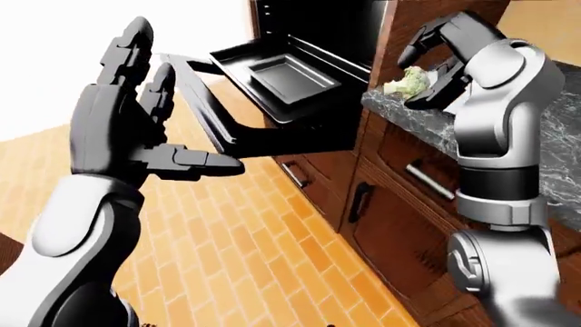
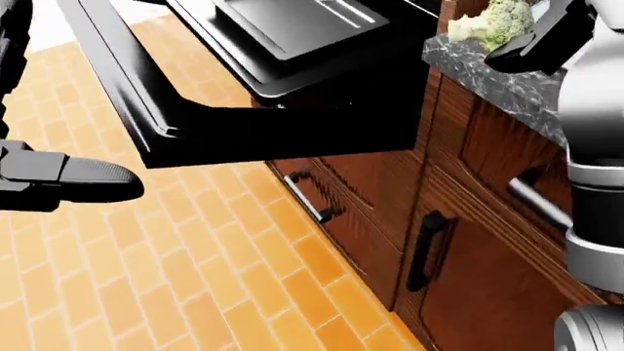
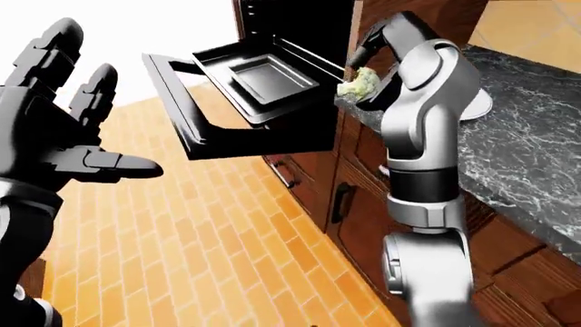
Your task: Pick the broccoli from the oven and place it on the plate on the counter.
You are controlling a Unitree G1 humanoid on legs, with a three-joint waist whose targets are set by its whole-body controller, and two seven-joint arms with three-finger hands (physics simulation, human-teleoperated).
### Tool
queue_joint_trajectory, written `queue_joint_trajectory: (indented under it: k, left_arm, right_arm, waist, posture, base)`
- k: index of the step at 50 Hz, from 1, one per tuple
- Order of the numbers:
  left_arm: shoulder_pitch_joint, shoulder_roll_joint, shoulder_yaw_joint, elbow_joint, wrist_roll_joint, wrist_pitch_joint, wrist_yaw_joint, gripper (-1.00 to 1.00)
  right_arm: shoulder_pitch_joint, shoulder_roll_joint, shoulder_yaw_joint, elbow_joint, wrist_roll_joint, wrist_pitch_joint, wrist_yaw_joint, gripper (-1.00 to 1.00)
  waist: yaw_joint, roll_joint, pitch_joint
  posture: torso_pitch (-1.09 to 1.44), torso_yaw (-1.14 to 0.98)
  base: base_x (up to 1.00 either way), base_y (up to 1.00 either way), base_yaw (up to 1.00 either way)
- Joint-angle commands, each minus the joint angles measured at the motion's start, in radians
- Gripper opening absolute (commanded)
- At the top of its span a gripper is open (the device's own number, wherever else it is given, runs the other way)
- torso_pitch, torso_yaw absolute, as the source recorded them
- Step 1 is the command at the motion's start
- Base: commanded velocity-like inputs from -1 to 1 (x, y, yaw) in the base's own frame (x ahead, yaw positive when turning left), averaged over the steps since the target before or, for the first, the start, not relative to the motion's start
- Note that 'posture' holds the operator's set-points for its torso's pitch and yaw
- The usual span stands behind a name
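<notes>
Left-eye view puts the broccoli [image 1: 406, 82] in the upper right of the frame, in my right hand [image 1: 438, 63], whose fingers curl round it above the edge of the dark marble counter [image 1: 563, 157]. I judge it a closed grasp, though the fingers hide part of the floret. My left hand [image 1: 136, 116] stands at the left of the frame, fingers spread and holding nothing.

At upper centre the oven [image 1: 318, 27] is open, its door [image 1: 213, 102] hanging down and the black baking tray [image 1: 286, 75] pulled out and bare, so I take the pick to be done. In the right-eye view a pale round edge that I read as the plate [image 3: 479, 105] shows just past my right forearm, at the right of the frame, mostly hidden by the arm.

I expect the broccoli to be light, with a bumpy, springy crown that gives under the fingers and a firmer stalk. Holding it at the stalk or low on the head should keep it from rolling out. It is not fragile, but a loose grip could let it slip as I carry it rightward toward the plate.
</notes>
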Motion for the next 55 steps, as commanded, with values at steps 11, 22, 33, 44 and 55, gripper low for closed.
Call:
queue_joint_trajectory:
  k: [11, 22, 33, 44, 55]
  left_arm:
    - [-0.024, 0.007, 0.01, -0.007, 0.012, -0.019, 0.003, 1.0]
    - [-0.035, 0.008, 0.005, 0.007, 0.023, -0.027, -0.005, 1.0]
    - [-0.043, 0.004, 0.008, -0.001, 0.021, -0.013, -0.002, 1.0]
    - [-0.023, 0.001, 0.004, 0.018, 0.033, -0.047, -0.014, 1.0]
    - [-0.016, 0.0, 0.007, 0.025, 0.038, -0.059, -0.021, 1.0]
  right_arm:
    - [-0.036, -0.002, 0.004, -0.029, 0.008, -0.014, -0.018, -1.0]
    - [-0.054, 0.007, 0.008, -0.016, 0.026, -0.053, -0.045, -1.0]
    - [-0.047, 0.01, 0.011, -0.02, 0.027, -0.055, -0.045, -1.0]
    - [-0.049, 0.02, 0.012, -0.003, 0.034, -0.062, -0.063, -1.0]
    - [-0.049, 0.024, 0.015, 0.005, 0.036, -0.066, -0.071, -1.0]
  waist:
    - [0.007, -0.071, -0.025]
    - [0.034, -0.09, -0.014]
    - [0.016, -0.019, -0.014]
    - [0.003, -0.028, -0.029]
    - [0.046, -0.133, -0.062]
  posture:
    - [0.12, 0.0]
    - [0.12, 0.0]
    - [0.12, 0.0]
    - [0.12, 0.0]
    - [0.12, 0.0]
  base:
    - [-0.16, 0.0, -1.0]
    - [0.15, 0.0, -0.06]
    - [0.46, 0.0, 0.0]
    - [0.68, 0.0, 0.0]
    - [0.87, 0.0, 0.0]
